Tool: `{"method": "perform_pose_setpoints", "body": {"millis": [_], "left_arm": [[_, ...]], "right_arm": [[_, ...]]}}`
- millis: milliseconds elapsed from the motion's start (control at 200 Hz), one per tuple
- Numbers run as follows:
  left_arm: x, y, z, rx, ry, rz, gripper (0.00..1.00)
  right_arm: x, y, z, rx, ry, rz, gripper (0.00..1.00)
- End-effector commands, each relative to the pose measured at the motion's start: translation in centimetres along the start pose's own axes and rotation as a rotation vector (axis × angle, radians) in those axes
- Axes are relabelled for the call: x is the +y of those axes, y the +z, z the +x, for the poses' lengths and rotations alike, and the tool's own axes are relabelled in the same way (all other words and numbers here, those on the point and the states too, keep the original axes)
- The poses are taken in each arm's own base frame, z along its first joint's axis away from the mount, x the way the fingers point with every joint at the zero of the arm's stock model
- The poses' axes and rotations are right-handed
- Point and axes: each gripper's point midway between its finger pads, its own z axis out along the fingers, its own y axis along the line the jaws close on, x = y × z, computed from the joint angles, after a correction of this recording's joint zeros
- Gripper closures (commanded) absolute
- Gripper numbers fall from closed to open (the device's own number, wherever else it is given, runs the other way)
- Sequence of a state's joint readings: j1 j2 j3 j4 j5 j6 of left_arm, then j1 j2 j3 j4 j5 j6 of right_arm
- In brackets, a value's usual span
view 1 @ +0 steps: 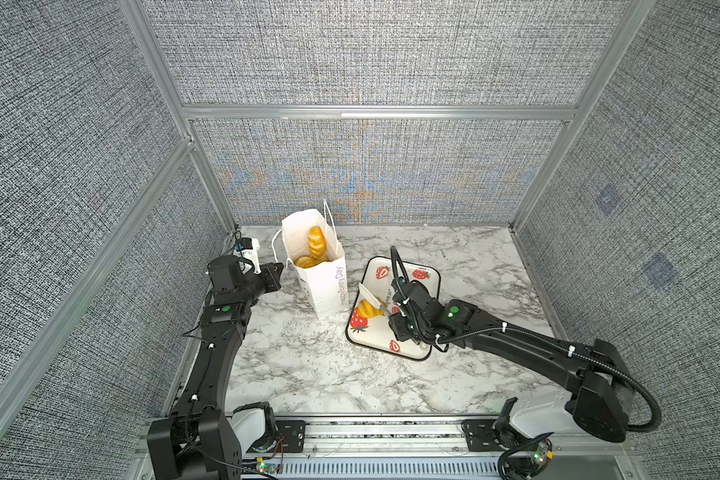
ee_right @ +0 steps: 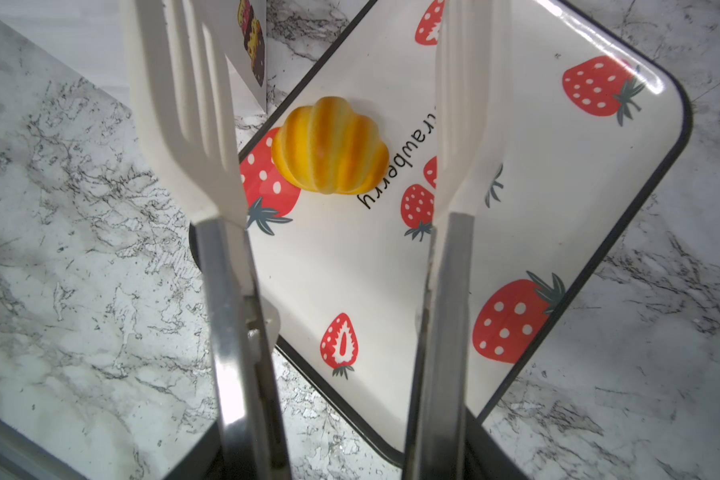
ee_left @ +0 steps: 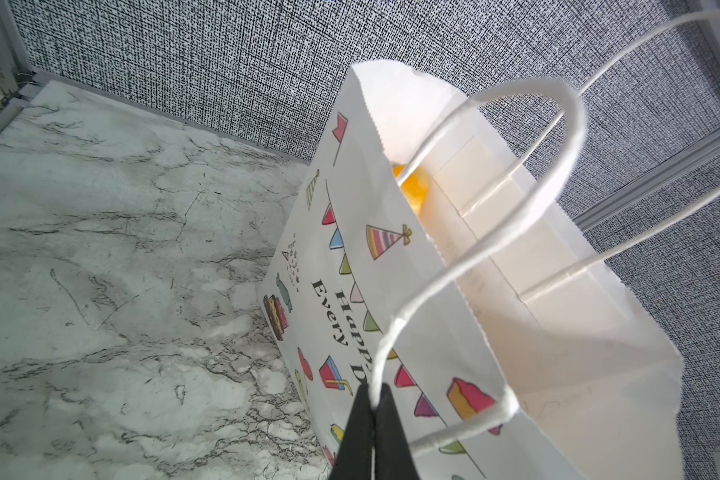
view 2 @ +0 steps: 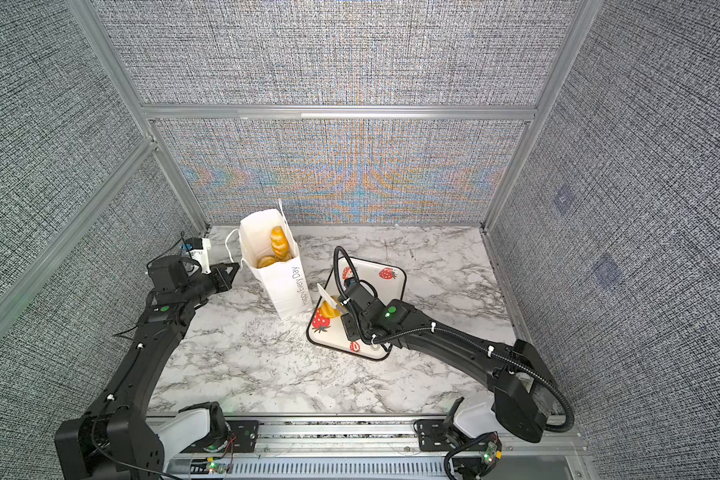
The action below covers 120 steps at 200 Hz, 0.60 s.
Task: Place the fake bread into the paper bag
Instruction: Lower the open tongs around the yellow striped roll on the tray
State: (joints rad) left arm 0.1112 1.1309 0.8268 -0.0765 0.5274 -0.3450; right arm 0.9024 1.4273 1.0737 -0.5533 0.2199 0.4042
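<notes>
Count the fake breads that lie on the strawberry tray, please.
1. A striped croissant lies at the tray's edge nearest the paper bag, near the tongs. The right arm covers part of the tray in both top views, so more may be hidden.

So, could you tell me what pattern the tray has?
The tray is white with red strawberries and a dark rim, clearest in the right wrist view.

White tongs (ee_right: 175, 124) spread apart, striped croissant (ee_right: 330, 146) seen between their tips, on strawberry tray (ee_right: 350, 270), marble table (ee_right: 80, 270) beneath
</notes>
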Motion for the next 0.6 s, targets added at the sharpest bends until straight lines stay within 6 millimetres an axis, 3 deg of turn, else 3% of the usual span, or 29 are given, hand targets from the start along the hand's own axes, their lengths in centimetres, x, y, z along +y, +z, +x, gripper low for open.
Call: {"method": "perform_pose_setpoints", "body": {"millis": [0,595], "left_arm": [[-0.1,0.0,-0.2,-0.008,0.007,0.008,1.00],[-0.1,0.0,-0.1,-0.008,0.006,0.009,1.00]], "right_arm": [[0.3,0.3,0.5,0.020,-0.019,-0.016,0.42],[0.4,3.5,2.6,0.120,-0.095,0.011,0.41]]}}
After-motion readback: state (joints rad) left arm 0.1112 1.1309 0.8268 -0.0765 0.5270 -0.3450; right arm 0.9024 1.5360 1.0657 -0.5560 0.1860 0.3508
